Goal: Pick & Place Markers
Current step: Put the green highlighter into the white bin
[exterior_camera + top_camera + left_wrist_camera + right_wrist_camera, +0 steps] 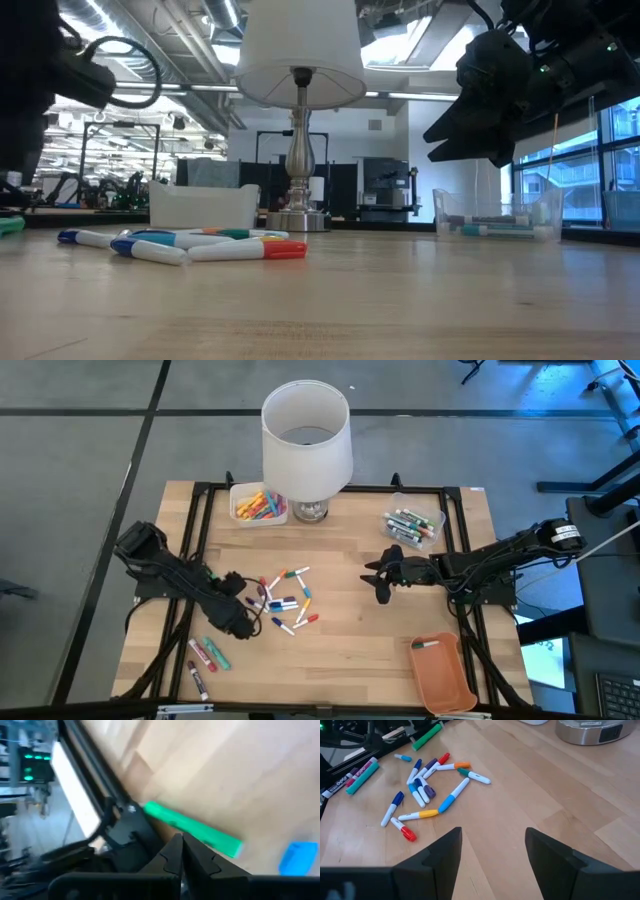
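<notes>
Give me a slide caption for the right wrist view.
Open right gripper hovers over the table, facing scattered markers.

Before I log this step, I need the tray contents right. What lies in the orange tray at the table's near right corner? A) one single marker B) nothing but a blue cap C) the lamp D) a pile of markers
A: the high view shows the orange tray holding just one marker at its far end, while the loose markers lie mid-table and the lamp stands at the far edge.

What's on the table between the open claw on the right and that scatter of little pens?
Nothing: the high view shows bare wood between the right gripper and the loose markers; its wrist view agrees.
</notes>
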